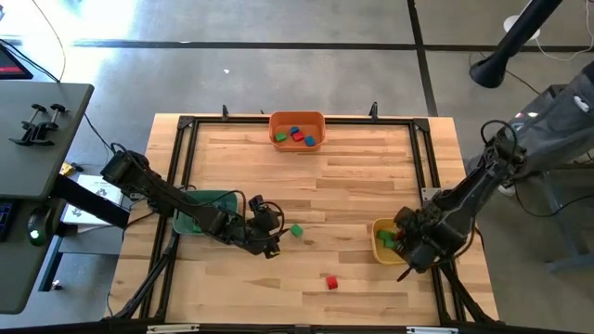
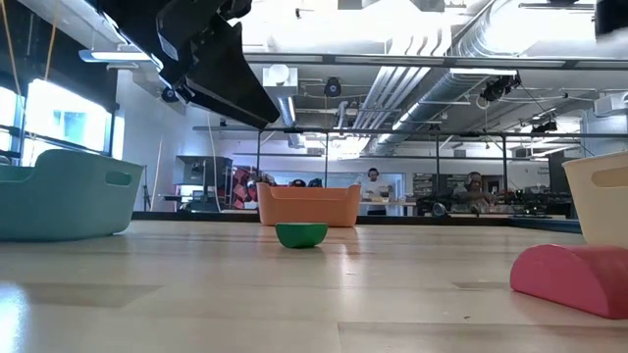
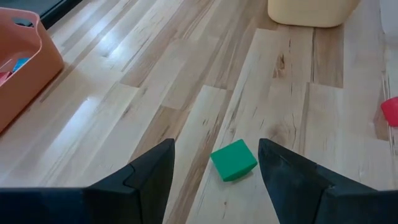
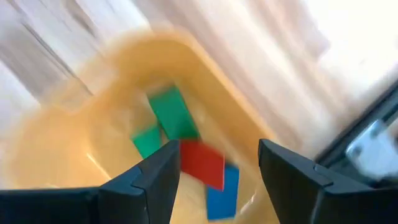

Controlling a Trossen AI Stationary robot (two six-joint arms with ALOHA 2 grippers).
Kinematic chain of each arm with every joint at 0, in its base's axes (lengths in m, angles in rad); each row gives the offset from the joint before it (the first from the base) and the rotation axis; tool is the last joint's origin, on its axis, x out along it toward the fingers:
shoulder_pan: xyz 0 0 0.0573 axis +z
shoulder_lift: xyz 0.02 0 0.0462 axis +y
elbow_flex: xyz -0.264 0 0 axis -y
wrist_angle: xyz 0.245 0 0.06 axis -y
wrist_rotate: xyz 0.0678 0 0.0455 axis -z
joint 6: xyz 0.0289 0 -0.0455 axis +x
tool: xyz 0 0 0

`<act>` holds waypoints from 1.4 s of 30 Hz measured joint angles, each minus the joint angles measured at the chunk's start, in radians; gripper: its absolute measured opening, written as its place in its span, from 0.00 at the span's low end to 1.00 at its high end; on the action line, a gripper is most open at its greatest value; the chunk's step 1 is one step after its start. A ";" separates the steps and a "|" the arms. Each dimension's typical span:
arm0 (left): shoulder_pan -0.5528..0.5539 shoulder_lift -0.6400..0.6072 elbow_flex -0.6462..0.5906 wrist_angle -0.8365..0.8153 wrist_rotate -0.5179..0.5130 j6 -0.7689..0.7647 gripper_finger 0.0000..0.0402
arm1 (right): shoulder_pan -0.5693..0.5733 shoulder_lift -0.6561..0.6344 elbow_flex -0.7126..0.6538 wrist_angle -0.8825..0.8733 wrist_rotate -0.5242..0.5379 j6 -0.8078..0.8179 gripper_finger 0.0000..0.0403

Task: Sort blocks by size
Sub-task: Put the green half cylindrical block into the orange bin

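A small green block (image 1: 296,229) lies on the table near its middle; it also shows in the left wrist view (image 3: 233,160) and the low view (image 2: 301,235). My left gripper (image 1: 271,232) is open above the table just left of it, touching nothing; its fingers (image 3: 155,171) stand apart with the block ahead of them. A red block (image 1: 331,282) lies nearer the front edge. My right gripper (image 1: 408,246) is open and empty over the yellow bin (image 1: 382,243). Green, red and blue blocks (image 4: 186,143) lie in the bin below its fingers.
An orange bin (image 1: 297,130) with several blocks stands at the far edge. A teal bin (image 1: 209,209) stands at the left, under my left arm. A black frame (image 1: 186,125) runs around the table. The wood between the bins is bare apart from the two loose blocks.
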 joint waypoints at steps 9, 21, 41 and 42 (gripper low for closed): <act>0.000 0.028 0.000 0.029 0.045 0.000 0.54 | 0.051 0.000 0.141 0.099 0.655 -0.199 0.52; 0.008 0.254 -0.001 0.292 0.098 0.010 0.54 | -0.093 0.013 -0.239 1.414 0.679 -1.099 0.52; 0.015 0.327 0.055 0.371 0.114 0.304 0.59 | -0.292 0.230 -0.358 1.978 0.302 -1.235 0.52; 0.006 0.312 0.068 0.363 0.099 0.333 0.59 | -0.295 0.236 -0.356 1.978 0.302 -1.235 0.52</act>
